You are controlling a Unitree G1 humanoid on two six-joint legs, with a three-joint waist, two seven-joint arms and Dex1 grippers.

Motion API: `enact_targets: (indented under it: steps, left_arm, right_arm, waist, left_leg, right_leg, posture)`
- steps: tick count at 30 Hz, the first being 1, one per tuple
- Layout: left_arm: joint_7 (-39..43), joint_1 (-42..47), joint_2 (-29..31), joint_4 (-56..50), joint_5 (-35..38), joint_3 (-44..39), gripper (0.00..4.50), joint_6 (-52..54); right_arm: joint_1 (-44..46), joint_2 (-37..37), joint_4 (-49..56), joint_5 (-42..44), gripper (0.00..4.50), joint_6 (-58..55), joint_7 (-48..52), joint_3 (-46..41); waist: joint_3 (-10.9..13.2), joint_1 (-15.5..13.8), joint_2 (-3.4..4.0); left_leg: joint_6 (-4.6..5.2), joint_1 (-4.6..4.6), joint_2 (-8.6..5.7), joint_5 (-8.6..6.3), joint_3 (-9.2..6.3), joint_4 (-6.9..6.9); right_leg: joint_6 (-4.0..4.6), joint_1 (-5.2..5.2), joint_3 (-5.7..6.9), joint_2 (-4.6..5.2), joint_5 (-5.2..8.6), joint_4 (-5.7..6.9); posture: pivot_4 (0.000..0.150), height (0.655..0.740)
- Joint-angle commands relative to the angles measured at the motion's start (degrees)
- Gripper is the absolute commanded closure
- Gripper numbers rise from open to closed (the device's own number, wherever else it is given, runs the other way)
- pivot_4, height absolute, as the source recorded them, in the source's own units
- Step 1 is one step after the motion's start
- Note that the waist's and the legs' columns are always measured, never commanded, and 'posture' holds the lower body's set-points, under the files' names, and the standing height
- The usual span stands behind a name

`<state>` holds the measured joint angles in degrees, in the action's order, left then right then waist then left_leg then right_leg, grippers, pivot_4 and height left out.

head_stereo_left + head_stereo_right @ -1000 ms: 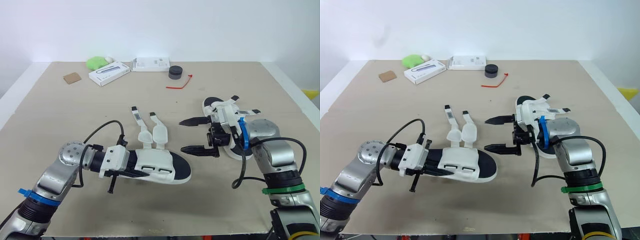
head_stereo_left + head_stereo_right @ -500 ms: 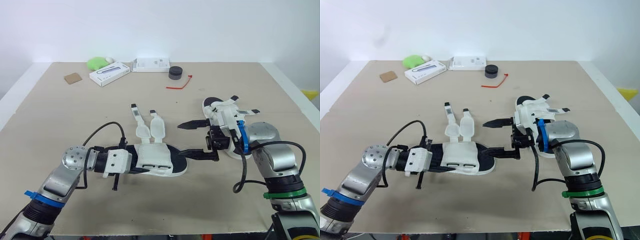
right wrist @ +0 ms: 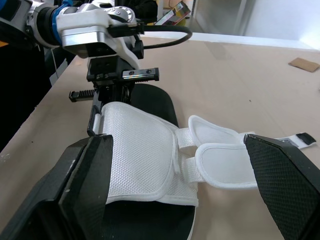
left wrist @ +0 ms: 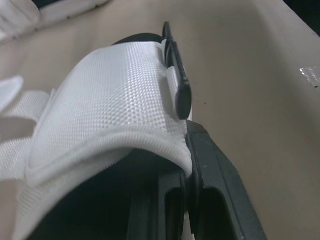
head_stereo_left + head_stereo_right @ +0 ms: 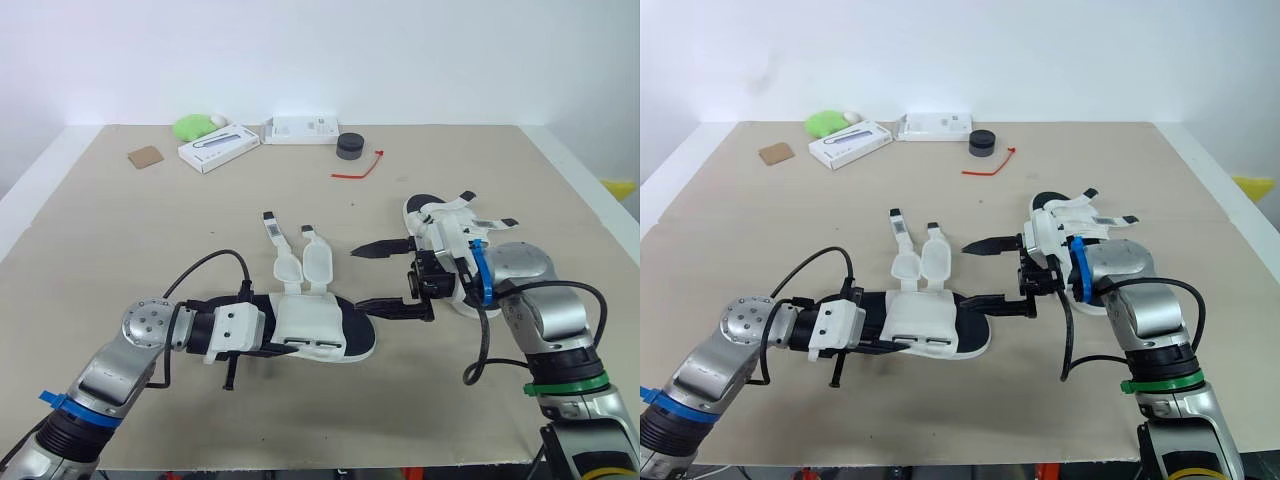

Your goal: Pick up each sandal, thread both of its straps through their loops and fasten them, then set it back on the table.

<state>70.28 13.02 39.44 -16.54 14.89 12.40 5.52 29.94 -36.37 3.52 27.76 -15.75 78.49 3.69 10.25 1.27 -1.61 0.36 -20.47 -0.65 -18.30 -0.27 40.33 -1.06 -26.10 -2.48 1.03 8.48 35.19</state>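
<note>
Evidently early: clamps left end effector (image 5: 275,345) on side edge of near sandal's upper, spreads right end effector (image 5: 358,278) at toe, leaves straps (image 5: 300,262) unthreaded.

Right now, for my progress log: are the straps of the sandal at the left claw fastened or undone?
Undone: both straps lie spread on the table beside the sandal, unthreaded.

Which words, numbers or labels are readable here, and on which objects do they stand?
None can be read.
Print on the long white box: too small.
Print on the flat white box: too small.
Marks on the strap tag of the near sandal: too small.
</note>
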Motion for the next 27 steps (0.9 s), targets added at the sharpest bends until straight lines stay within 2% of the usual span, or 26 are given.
enact_targets:
  steps: [1,3,4,6,7,10,15,17,22,23,24,26,27]
  left_arm:
    - [0.12,0.01,0.76,-2.99,3.10,-1.54,2.86,1.65]
    - [0.45,-0.21,1.43,-4.46,5.31,-2.33,1.86,3.81]
    - [0.62,-0.30,1.90,-5.32,6.67,-2.93,1.57,5.11]
    - [1.51,-0.54,4.04,-7.40,11.18,-5.09,0.42,9.78]
    - [2.03,-0.68,5.44,-8.16,13.58,-6.45,0.08,12.29]
    - [3.04,-0.98,8.84,-8.92,18.23,-10.02,0.08,16.62]
    - [3.31,-1.96,11.08,-10.49,19.99,-12.41,0.08,17.99]
    - [2.22,-1.91,10.33,-10.01,18.02,-12.36,0.08,15.59]
    - [-2.46,1.11,6.68,-1.31,6.71,-11.52,0.08,1.50]
    - [-3.15,1.63,5.91,-0.03,5.61,-11.48,0.00,-0.26]
    - [-3.53,2.11,5.19,1.05,5.23,-11.41,0.00,-0.98]
    - [-4.66,3.46,3.47,3.29,3.93,-10.93,0.00,-2.95]
    - [-4.86,3.88,2.86,3.97,3.77,-10.65,0.00,-3.21]
  right_arm:
    - [1.35,0.14,0.50,0.13,0.00,1.09,-0.11,-0.36]
    - [1.31,0.12,0.27,0.07,0.00,1.28,-0.12,-0.27]
    - [1.32,0.11,0.12,0.00,0.00,1.37,-0.12,-0.23]
    - [1.16,-0.08,-0.14,-0.22,0.00,1.53,-0.13,-0.16]
    - [1.05,-0.24,-0.27,-0.32,0.00,1.48,-0.16,-0.16]
    - [0.32,-0.88,-0.55,-0.81,0.00,1.64,0.05,-0.30]
    - [-0.19,-1.39,-1.00,-1.36,0.00,1.79,-0.03,-0.40]
    - [-0.29,-1.58,-1.11,-1.76,0.00,1.71,-0.35,-0.34]
    - [-1.13,-2.45,-1.56,-3.76,0.00,1.65,-1.89,-0.21]
    - [-1.32,-2.48,-1.65,-3.80,0.50,1.63,-1.94,-0.25]
    - [-1.57,-2.47,-1.75,-3.88,0.72,1.77,-2.09,-0.36]
    - [-2.53,-3.10,-1.75,-4.10,1.60,1.13,-1.93,-0.15]
    - [-2.99,-3.37,-1.72,-4.22,1.85,0.97,-1.85,-0.05]
  waist:
    - [0.00,-0.01,0.00]
    - [0.00,0.00,0.00]
    - [0.00,0.02,0.00]
    - [0.00,0.04,0.00]
    - [0.00,0.04,0.00]
    - [0.00,0.06,0.00]
    - [0.00,0.07,0.00]
    - [0.00,0.04,0.00]
    - [0.00,-0.04,0.00]
    - [0.00,-0.05,0.00]
    - [0.00,-0.05,0.00]
    - [0.00,-0.05,0.00]
    - [0.00,-0.05,0.00]
  left_leg:
    - [0.00,0.00,0.00,0.00,0.00,0.00]
    - [0.00,0.00,0.00,0.00,0.00,0.01]
    - [0.00,0.00,0.00,0.00,0.01,0.01]
    - [0.00,0.00,0.02,0.00,0.00,0.01]
    - [0.00,0.00,0.03,0.00,-0.01,0.01]
    - [0.00,0.00,0.07,0.00,-0.03,0.01]
    - [0.00,0.06,0.08,0.00,0.00,0.01]
    - [0.00,0.06,0.08,0.00,0.02,0.01]
    - [-0.03,0.11,0.07,0.02,0.02,0.01]
    - [-0.03,0.16,0.07,0.02,0.03,0.01]
    - [-0.03,0.19,0.07,0.02,0.04,0.01]
    - [-0.03,0.19,0.08,0.02,0.05,0.01]
    - [-0.03,0.19,0.08,0.02,0.05,0.01]
  right_leg:
    - [0.00,0.00,0.00,0.00,0.00,0.00]
    - [0.00,0.01,-0.01,0.00,0.00,0.00]
    - [0.00,0.01,-0.02,0.00,0.00,0.00]
    - [0.00,0.00,-0.02,-0.02,0.00,0.00]
    - [0.00,0.00,-0.02,-0.04,0.01,0.01]
    - [-0.05,-0.01,-0.01,-0.10,0.05,0.01]
    - [-0.19,0.04,-0.03,-0.12,0.14,0.01]
    - [-0.16,0.03,-0.05,-0.12,0.13,0.00]
    - [0.06,0.11,-0.04,-0.13,0.00,0.00]
    - [0.06,0.17,-0.04,-0.15,0.00,-0.02]
    - [0.06,0.19,-0.04,-0.15,0.00,-0.02]
    - [0.07,0.20,-0.06,-0.15,0.00,-0.02]
    - [0.07,0.19,-0.06,-0.15,-0.01,-0.01]
  posture:
    - [0.150,0.7400]
    - [0.150,0.7400]
    - [0.150,0.7400]
    - [0.150,0.7400]
    - [0.150,0.7400]
    - [0.150,0.7400]
    - [0.150,0.7400]
    - [0.150,0.7400]
    - [0.150,0.7400]
    - [0.150,0.7400]
    - [0.150,0.7400]
    - [0.150,0.7400]
    - [0.150,0.7400]
